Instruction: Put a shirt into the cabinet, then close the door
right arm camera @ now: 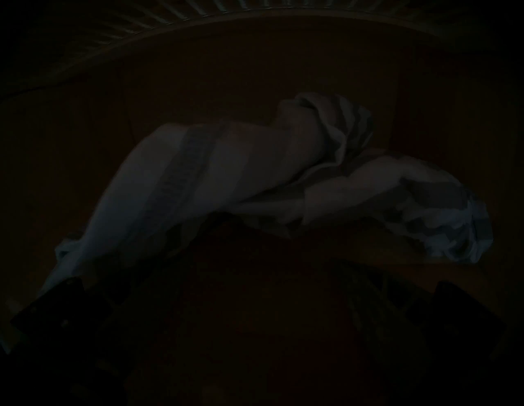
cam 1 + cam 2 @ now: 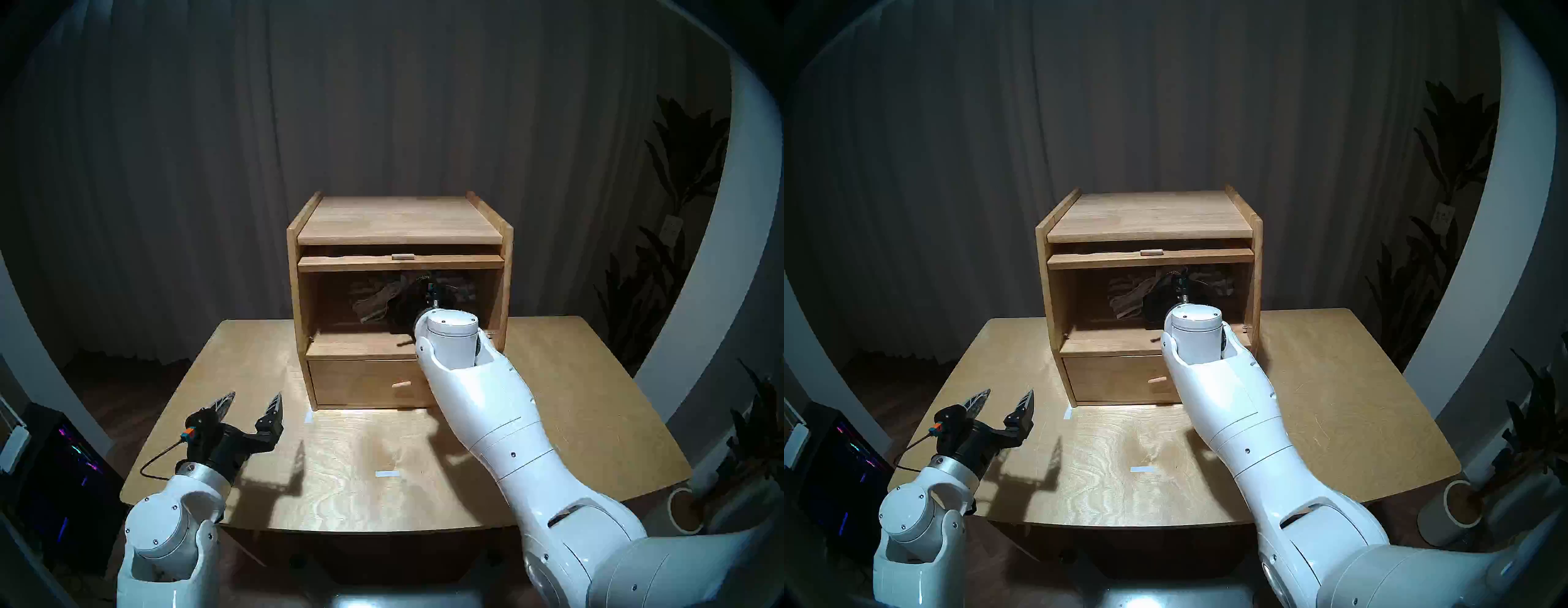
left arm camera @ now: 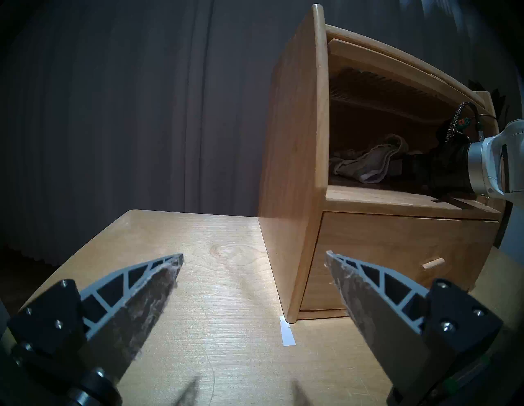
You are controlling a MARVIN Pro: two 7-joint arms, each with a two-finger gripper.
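The shirt [image 1: 255, 175] lies crumpled on the floor of the cabinet's [image 2: 401, 220] big compartment, toward the back — broad grey and white stripes, one bunched end humped up, a loose tail trailing close to the right gripper [image 1: 255, 326]. That tail is the risk: if cloth snags a finger as the arm backs out, the shirt may be dragged to the sill, where the door [image 2: 401, 263] could pinch it. The right fingers stand apart in the dim wrist view, grasping nothing. The door is slid up under the top, its peg handle showing; bringing it down before the wrist clears the opening would strike the arm. The left gripper [image 2: 254, 409] hangs over the worktop [image 2: 594, 403], fingers spread and empty.
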